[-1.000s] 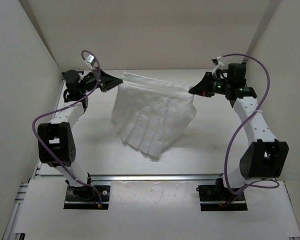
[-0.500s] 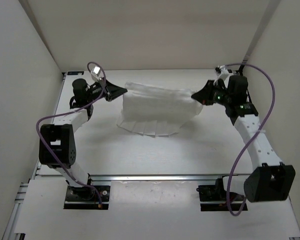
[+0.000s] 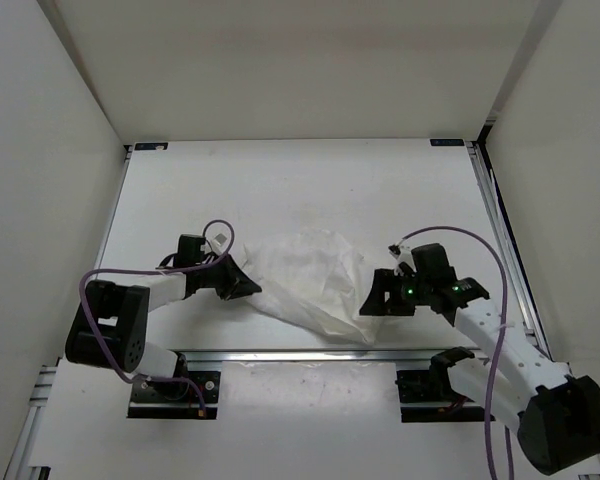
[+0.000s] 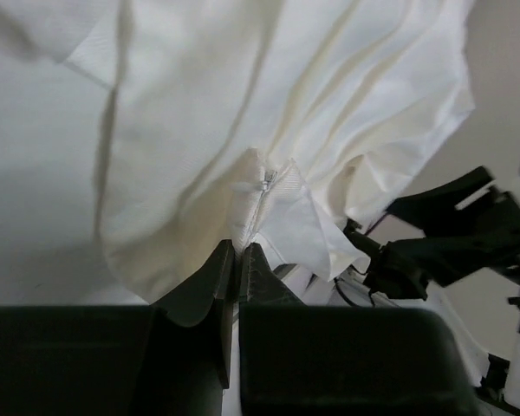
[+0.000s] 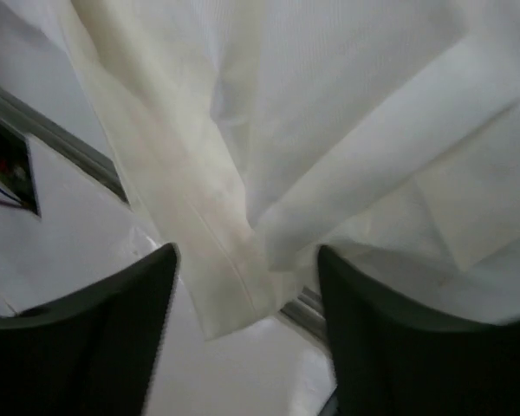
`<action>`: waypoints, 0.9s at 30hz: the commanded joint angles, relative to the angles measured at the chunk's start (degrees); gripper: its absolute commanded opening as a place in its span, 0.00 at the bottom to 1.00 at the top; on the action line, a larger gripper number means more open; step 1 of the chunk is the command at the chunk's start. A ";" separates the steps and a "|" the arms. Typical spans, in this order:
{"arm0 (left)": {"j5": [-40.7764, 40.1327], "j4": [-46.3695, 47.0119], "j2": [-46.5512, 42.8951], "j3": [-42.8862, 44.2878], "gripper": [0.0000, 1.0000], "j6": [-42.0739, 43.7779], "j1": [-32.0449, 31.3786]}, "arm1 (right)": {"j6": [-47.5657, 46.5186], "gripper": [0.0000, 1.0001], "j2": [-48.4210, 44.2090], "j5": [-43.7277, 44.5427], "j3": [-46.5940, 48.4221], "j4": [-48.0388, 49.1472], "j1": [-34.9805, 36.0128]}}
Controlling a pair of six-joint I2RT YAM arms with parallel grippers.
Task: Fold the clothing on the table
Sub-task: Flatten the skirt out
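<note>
The white wrinkled clothing (image 3: 315, 282) lies bunched on the table (image 3: 300, 190) near its front edge, between the two arms. My left gripper (image 3: 248, 287) is at the garment's left edge and is shut on a pinch of its fabric (image 4: 262, 195); in the left wrist view the fingers (image 4: 215, 277) stand almost together. My right gripper (image 3: 368, 305) is at the garment's right corner and is open. In the right wrist view its fingers (image 5: 130, 299) stand wide apart, with a hemmed corner of the clothing (image 5: 225, 260) lying loose between them.
The aluminium front rail (image 3: 300, 355) runs just below the garment, whose lower corner reaches it. White walls enclose the table on the left, back and right. Purple cables loop from both arms. The arm bases (image 3: 170, 390) sit beyond the rail.
Both arms have swung from the back of the table to the front, dragging the clothing down with them. The right gripper has opened and let go of its corner; the left still holds.
</note>
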 commanded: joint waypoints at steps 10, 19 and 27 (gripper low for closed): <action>-2.87 -2.88 -1.52 2.65 0.00 2.63 2.02 | 0.10 0.68 -4.26 -2.55 3.81 -3.64 -9.86; -6.73 -4.72 15.34 27.42 0.00 2.72 0.97 | -3.41 0.67 -0.83 -0.78 9.16 1.01 0.17; -5.24 -2.79 26.26 34.92 0.00 -0.89 1.23 | -12.10 0.68 6.97 3.70 16.63 4.18 5.27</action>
